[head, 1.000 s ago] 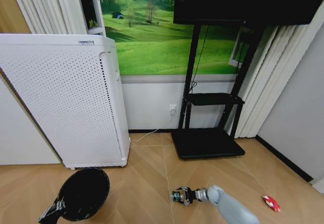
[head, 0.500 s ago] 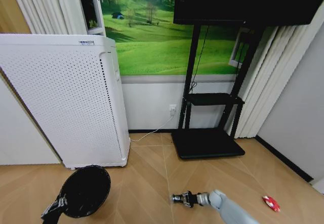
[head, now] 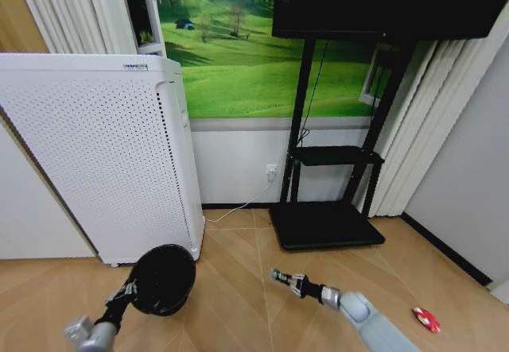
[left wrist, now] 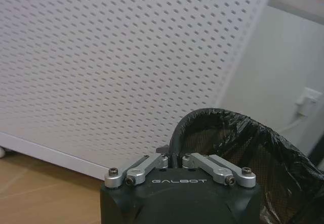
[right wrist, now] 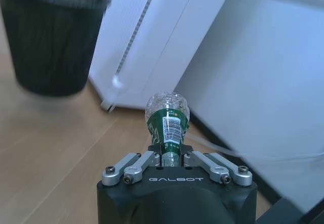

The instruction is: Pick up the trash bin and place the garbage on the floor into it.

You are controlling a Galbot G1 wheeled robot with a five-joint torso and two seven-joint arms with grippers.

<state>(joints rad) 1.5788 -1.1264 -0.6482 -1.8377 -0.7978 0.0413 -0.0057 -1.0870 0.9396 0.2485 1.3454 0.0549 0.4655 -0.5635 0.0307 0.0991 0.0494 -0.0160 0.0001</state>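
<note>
A black trash bin (head: 163, 279) lined with a dark bag is held up off the floor (head: 231, 304) at the lower left of the head view, its round mouth tipped toward the camera. It is gripped at the rim by the left gripper (head: 127, 293), whose fingers are clamped onto the bin's edge (seen close up in the left wrist view (left wrist: 174, 158)). A tall white perforated appliance (head: 99, 157) stands directly behind it. At the lower centre, the right gripper (head: 278, 276) is closed around a small clear bottle with a green label (right wrist: 167, 118), which is raised above the parquet. A small red wrapper (head: 425, 319) lies on the floor at the lower right, well apart from both grippers.
</note>
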